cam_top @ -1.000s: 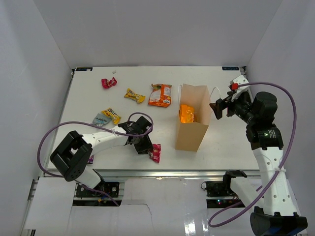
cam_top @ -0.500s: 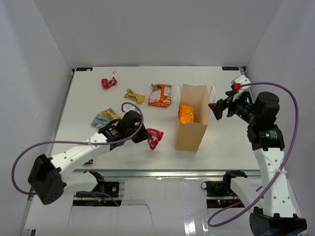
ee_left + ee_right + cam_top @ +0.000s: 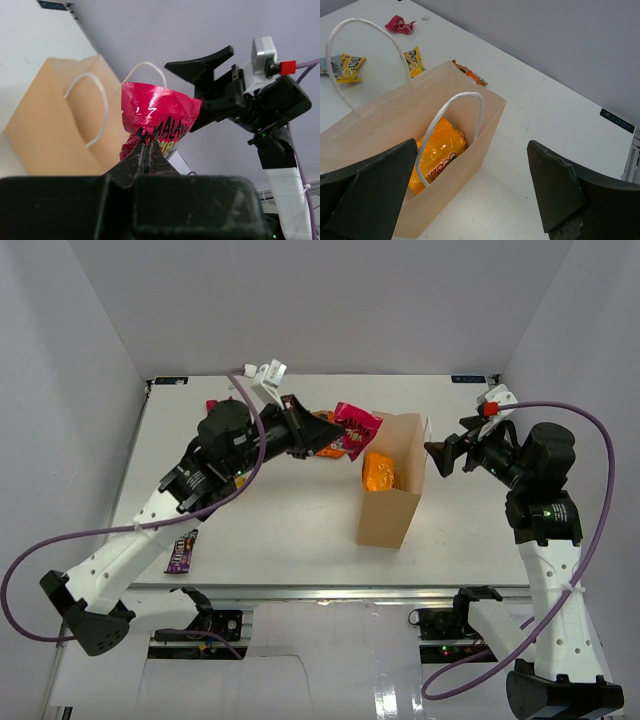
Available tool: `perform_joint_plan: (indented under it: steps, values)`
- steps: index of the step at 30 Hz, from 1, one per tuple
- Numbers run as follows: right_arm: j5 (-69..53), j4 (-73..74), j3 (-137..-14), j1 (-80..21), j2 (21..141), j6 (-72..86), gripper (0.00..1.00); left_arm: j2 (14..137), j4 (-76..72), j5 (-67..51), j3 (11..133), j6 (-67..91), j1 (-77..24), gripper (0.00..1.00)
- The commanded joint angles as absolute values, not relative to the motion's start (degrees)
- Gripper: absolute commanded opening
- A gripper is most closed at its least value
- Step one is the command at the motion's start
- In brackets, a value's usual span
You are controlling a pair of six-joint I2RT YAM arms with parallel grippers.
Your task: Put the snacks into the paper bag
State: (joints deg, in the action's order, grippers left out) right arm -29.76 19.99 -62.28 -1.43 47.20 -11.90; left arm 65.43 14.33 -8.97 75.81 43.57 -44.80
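My left gripper [image 3: 335, 426] is shut on a pink-red snack packet [image 3: 357, 423] and holds it in the air just left of the paper bag's [image 3: 388, 508] open top. In the left wrist view the jaws [image 3: 146, 145] pinch the packet's [image 3: 159, 116] lower edge, with the tan bag [image 3: 55, 125] behind it. An orange packet [image 3: 380, 472] lies inside the bag, and shows in the right wrist view [image 3: 440, 152]. My right gripper [image 3: 446, 454] is open and empty beside the bag's right handle [image 3: 452, 120].
A purple packet [image 3: 180, 552] lies near the table's front left. In the right wrist view, behind the bag, lie the orange chip bag's edge [image 3: 470, 75], two yellow packets [image 3: 412, 59] [image 3: 347, 65] and a red packet [image 3: 400, 23]. White walls enclose the table.
My left arm has lifted the pink-red packet off the table and carried it up and right to the bag's top. The right gripper has barely moved.
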Motion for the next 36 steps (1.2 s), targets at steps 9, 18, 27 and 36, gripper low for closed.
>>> perform_joint_plan:
  steps: [9, 18, 27, 36]
  values:
    - [-29.36, 16.61, -64.86, -0.70, 45.70, -9.67, 0.97, 81.20, 16.34, -12.57, 88.33, 39.73, -46.76, 0.04]
    - [-30.76, 16.17, -67.50, 1.32, 46.76, -6.95, 0.98, 85.43, 20.30, -13.44, 95.53, 38.85, -47.29, 0.62]
    - [-30.06, 16.17, -68.73, 1.93, 47.29, -7.38, 0.98, 75.36, 21.80, -1.34, 94.59, 27.52, -45.72, 0.84]
    - [-24.35, 16.61, -66.71, 3.25, 49.30, -4.93, 0.98, 77.06, 21.62, -14.14, 81.92, 32.87, -22.42, 0.85]
